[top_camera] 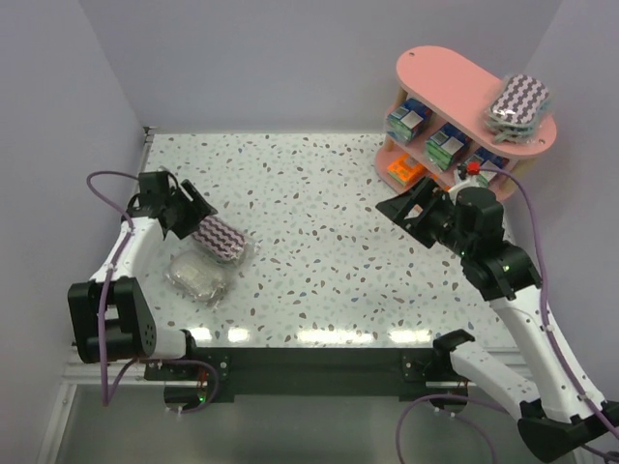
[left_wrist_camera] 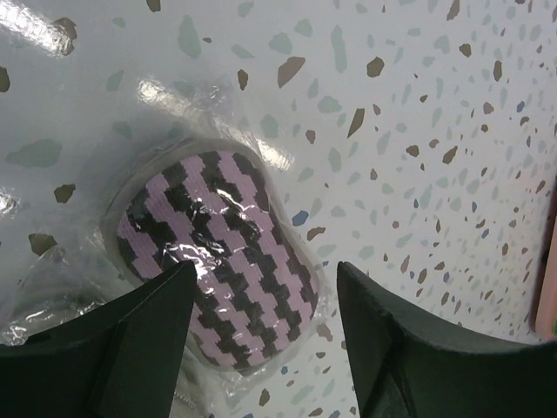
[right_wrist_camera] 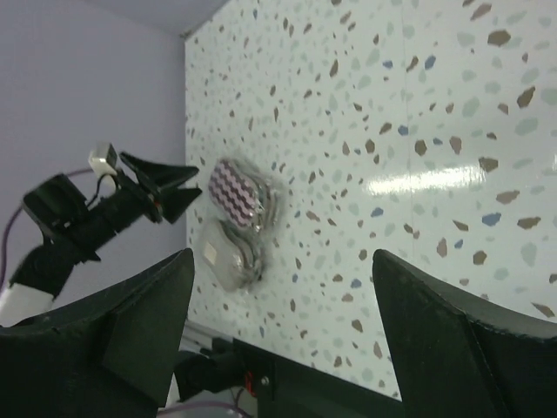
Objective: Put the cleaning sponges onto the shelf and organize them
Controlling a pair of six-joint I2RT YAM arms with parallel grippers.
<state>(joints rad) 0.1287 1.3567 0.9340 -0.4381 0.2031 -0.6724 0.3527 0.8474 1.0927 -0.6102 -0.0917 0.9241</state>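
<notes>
A purple-white zigzag sponge in clear wrap lies on the table at the left, with a greyish sponge just in front of it. My left gripper is open and empty, just above the zigzag sponge, its jaws apart over the sponge's near end. The pink shelf stands at the far right. It holds another zigzag sponge on top, green-and-blue packs on the middle board and an orange pack at the bottom. My right gripper is open and empty in front of the shelf.
The terrazzo table is bounded by lilac walls at the back and sides. In the right wrist view the two loose sponges and the left arm show far across the table. The table's front edge runs above the arm bases.
</notes>
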